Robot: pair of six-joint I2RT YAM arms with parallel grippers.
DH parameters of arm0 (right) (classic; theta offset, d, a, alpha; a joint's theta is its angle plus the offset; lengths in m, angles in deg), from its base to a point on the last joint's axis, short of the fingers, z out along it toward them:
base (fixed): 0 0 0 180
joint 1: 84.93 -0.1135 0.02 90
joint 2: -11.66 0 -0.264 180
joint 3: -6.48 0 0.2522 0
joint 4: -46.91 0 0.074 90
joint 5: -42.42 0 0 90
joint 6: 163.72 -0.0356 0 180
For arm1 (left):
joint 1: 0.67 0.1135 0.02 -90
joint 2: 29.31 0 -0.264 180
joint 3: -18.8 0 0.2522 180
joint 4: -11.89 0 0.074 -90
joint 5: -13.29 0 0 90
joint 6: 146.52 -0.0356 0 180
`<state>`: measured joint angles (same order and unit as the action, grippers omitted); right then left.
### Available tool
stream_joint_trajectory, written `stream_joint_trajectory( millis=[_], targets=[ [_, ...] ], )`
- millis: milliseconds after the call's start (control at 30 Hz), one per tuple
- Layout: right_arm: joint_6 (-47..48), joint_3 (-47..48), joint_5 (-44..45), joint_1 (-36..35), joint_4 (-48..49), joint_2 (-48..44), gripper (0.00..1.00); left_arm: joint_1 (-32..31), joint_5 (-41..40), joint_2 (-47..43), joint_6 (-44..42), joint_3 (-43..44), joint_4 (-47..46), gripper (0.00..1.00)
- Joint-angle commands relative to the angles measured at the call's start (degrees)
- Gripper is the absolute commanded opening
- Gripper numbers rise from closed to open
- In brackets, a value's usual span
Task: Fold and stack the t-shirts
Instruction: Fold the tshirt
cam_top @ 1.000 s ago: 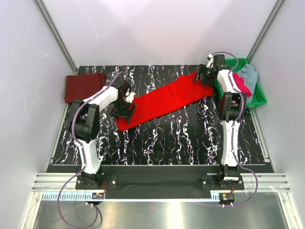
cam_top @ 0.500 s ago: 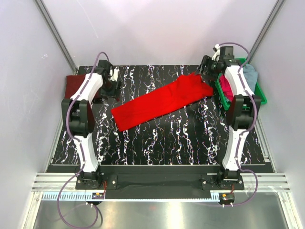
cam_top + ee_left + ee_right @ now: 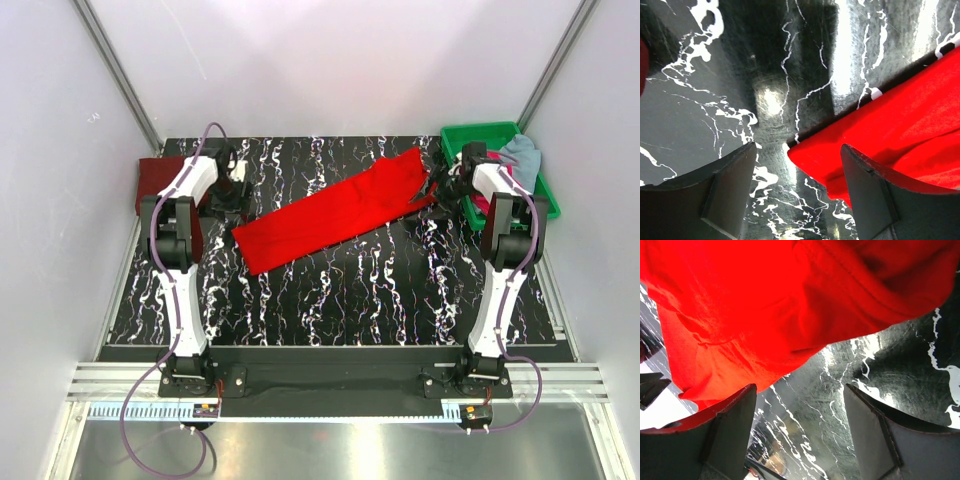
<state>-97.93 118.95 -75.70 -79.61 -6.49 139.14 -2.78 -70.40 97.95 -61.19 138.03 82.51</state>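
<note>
A long bright red cloth t-shirt [image 3: 335, 208] lies as a diagonal strip across the centre. The left gripper [image 3: 797, 147], upper left, and right gripper [image 3: 800, 387], upper right, have withdrawn, jaws released and empty. The next fold is likely pending.

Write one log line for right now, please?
red shirt: part-folded on table | maroon shirt: folded, far-left | both jaws: open, empty
</note>
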Motion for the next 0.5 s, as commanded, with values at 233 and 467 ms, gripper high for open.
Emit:
stream_joint_trajectory(
  millis=[233,467],
  targets=[
    [-1.4,7.5,3.0,0.0,2.5,5.2,0.76,0.4,2.4,-0.6,-0.8,-0.2,0.6,0.64],
    [-2.9,12.6,4.2,0.0,3.0,9.0,0.72,0.7,3.4,-0.4,-0.4,-2.1,1.3,0.53]
  ],
)
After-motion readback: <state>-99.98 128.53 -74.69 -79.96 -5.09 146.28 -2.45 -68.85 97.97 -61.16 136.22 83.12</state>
